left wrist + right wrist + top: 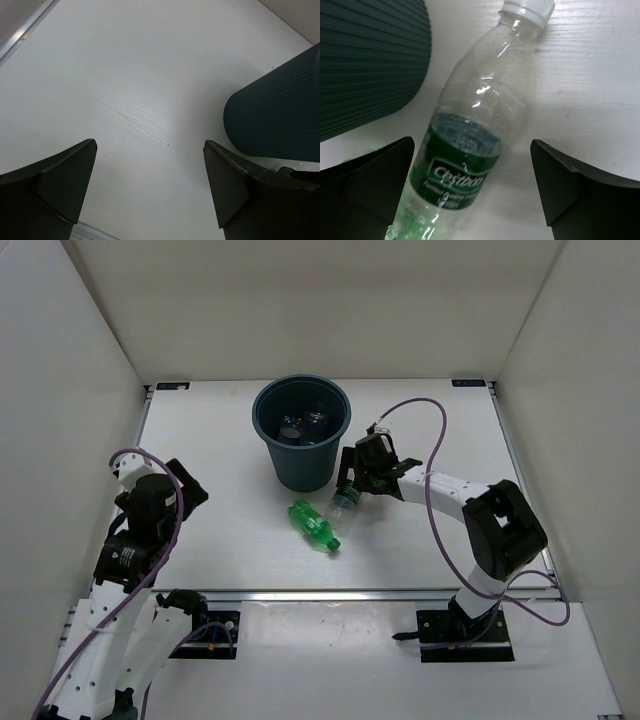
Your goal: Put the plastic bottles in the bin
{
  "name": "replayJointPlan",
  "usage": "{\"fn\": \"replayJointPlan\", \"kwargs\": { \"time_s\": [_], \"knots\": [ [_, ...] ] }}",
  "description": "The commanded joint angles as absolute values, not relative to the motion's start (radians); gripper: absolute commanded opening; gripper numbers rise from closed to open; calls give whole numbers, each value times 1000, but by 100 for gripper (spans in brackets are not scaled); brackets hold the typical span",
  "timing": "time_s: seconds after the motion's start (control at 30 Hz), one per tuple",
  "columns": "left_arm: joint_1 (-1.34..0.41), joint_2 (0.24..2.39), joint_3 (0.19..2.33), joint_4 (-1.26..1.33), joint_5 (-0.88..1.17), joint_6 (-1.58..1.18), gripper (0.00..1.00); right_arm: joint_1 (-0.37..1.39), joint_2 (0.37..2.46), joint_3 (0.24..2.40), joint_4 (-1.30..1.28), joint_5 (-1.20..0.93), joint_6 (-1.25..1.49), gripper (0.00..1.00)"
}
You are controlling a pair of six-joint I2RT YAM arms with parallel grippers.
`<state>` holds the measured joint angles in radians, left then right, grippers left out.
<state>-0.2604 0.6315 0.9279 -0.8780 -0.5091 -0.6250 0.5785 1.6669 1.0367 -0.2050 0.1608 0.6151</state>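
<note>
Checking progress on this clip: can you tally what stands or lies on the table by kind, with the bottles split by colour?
Green bottle: 1
Clear bottle with dark green label: 1
Bin: 1
Total: 3
What lies inside it is too dim to count.

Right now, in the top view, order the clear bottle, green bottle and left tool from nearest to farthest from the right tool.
1. clear bottle, lying at the open right tool.
2. green bottle, lower left of it in view.
3. left tool, far on the left.
</note>
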Motion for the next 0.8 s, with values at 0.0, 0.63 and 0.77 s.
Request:
{"fn": "replayJointPlan", "kwargs": {
  "time_s": [0.0,0.63,0.77],
  "knots": [
    [-278,617,943,-917,-522,-637,98,577,1706,1039,-124,198,683,99],
    [-279,643,884,-805,-423,-624,99,466,1438,985,-134,316,551,29],
    [-281,670,844,-781,-373,-624,99,436,1306,1063,-10,288,343,25]
  ]
}}
